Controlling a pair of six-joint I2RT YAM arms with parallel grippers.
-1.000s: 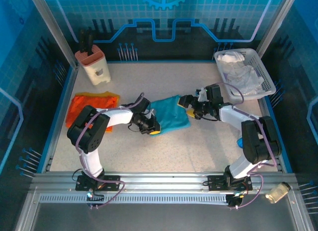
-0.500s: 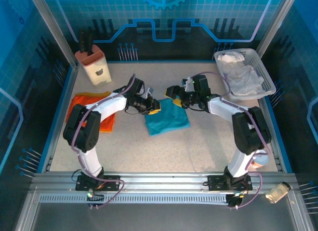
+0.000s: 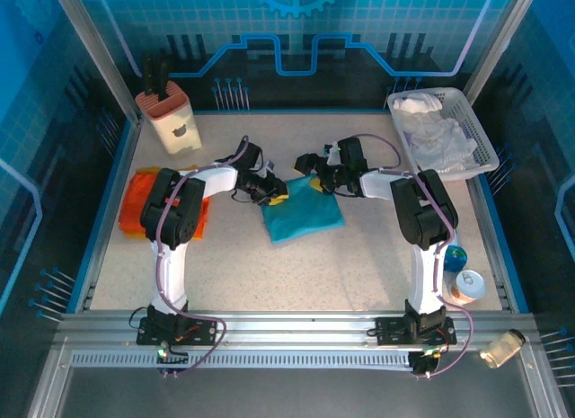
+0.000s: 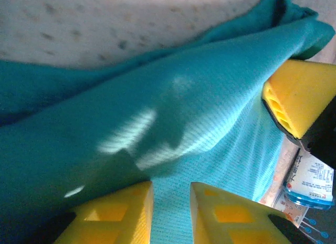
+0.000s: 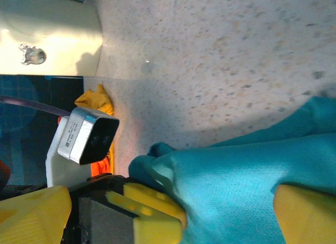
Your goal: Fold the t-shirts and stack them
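Observation:
The teal t-shirt lies folded to a rough rectangle at the table's middle. Both grippers meet at its far edge. My left gripper is at the far left corner, its yellow fingers a narrow gap apart with teal cloth showing in the gap. My right gripper stands wide open over the same edge, the cloth spread between its fingers. One right finger rests on the cloth. The orange t-shirt lies at the left, partly under the left arm; its yellow edge shows.
A beige knife block stands at the back left. A white basket of white cloths sits at the back right. A small blue ball and a can lie near the right arm's base.
The left gripper moved from the teal shirt's near left edge up to the far edge, and its fingers parted a little. The right gripper shifted left along that edge and opened fully.

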